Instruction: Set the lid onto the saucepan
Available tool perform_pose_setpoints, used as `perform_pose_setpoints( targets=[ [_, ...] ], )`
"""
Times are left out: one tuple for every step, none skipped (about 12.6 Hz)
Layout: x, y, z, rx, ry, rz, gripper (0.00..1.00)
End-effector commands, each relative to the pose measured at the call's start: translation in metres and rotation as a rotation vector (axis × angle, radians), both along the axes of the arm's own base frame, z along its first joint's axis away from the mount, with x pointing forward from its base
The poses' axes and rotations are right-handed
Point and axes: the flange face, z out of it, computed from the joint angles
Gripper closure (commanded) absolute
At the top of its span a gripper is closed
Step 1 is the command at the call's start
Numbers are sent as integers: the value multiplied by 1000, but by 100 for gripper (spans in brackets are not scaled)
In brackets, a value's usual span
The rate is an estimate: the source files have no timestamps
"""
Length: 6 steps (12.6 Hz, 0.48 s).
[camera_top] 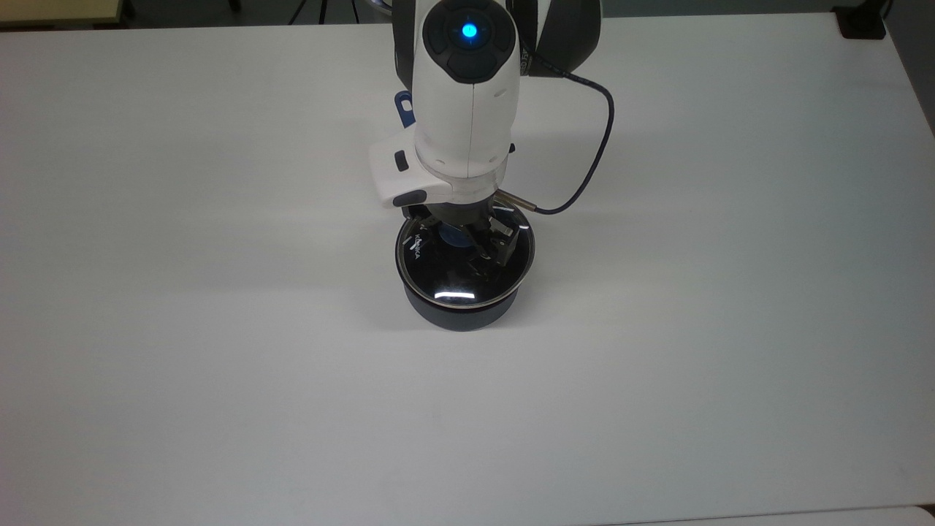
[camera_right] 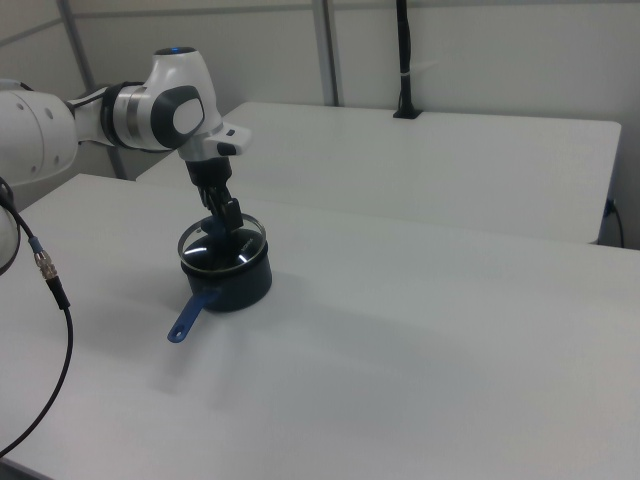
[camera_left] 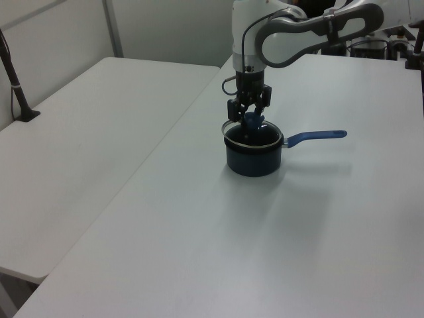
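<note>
**Gripper at lid knob, above saucepan**

Gripper [camera_left: 249, 118] was closed on the lid's blue knob, carrying it for seating. Table [camera_top: 219, 365]: white, supporting the saucepan. Saucepan [camera_left: 252, 159]: dark navy, long blue handle. Lid [camera_top: 463, 263]: clear glass, metal rim, held slightly tilted just above the saucepan's rim, judged not fully seated.

The arm [camera_left: 311, 26] reaches in from the far edge of the surface [camera_top: 219, 380] in the top view and bends down at the wrist [camera_top: 467, 95], which points almost straight at the surface and carries a lit blue button on its top. A dark cable [camera_top: 595, 146] loops out from the wrist on the top view's right. The end effector [camera_left: 250, 121] hangs below the wrist near the middle of the surface, its two fingers [camera_top: 491, 245] closed around a blue knob [camera_top: 454, 236].
</note>
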Motion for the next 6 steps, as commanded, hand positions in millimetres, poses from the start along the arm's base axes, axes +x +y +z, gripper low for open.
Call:
perform_pose_setpoints(
  targets=[
    [-5, 0, 11, -19, -24, 15, 45],
    [-5, 0, 11, -25, -24, 18, 45],
    [-5, 0, 8, -27, -20, 20, 45],
    [-6, 1, 4, -37, -14, 35, 46],
    [-6, 3, 2, -49, -12, 48, 46],
    [-7, 3, 0, -56, -5, 55, 46]
  ],
)
